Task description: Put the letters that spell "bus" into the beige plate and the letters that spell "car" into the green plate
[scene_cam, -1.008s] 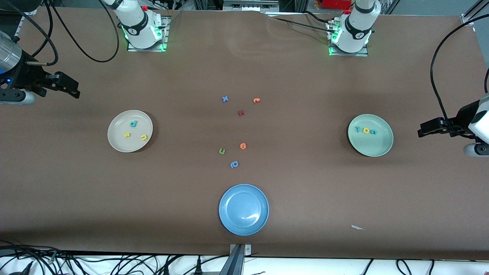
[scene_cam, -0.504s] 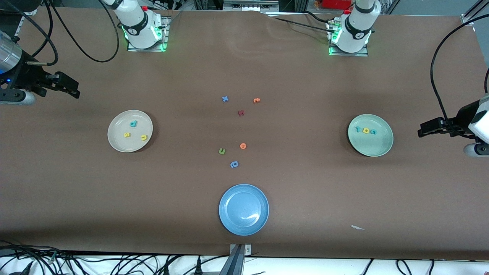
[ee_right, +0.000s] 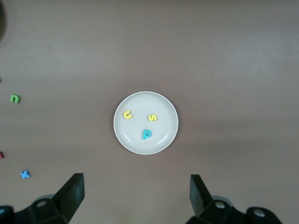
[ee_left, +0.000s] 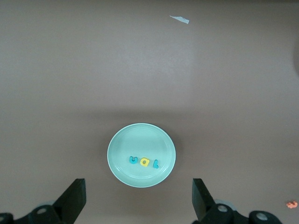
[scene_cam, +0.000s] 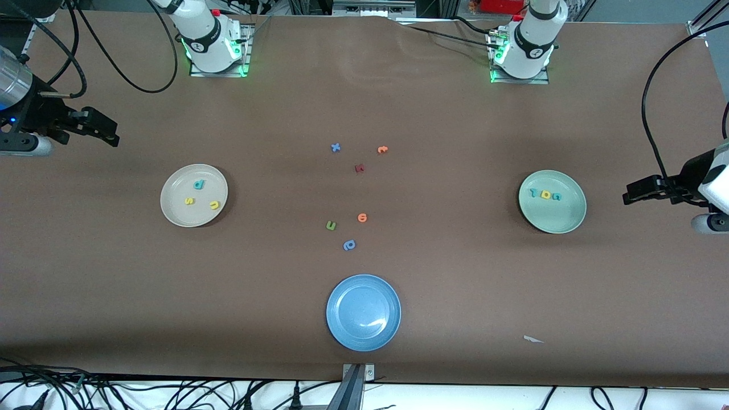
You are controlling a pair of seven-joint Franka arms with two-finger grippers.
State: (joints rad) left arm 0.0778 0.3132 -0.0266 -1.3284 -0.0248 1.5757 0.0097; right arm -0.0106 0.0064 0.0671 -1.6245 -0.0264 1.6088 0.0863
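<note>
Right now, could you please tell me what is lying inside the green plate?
The green plate holds three letters in a row: teal r, yellow a, teal c. Nothing covers them.

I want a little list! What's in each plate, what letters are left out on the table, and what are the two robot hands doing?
beige plate: teal p, yellow s, yellow u
green plate: teal c, yellow a, teal r, in a row
blue plate: no letters
loose letters: six, on the table between the plates
left gripper: open, above the green plate
right gripper: open, above the beige plate
</note>
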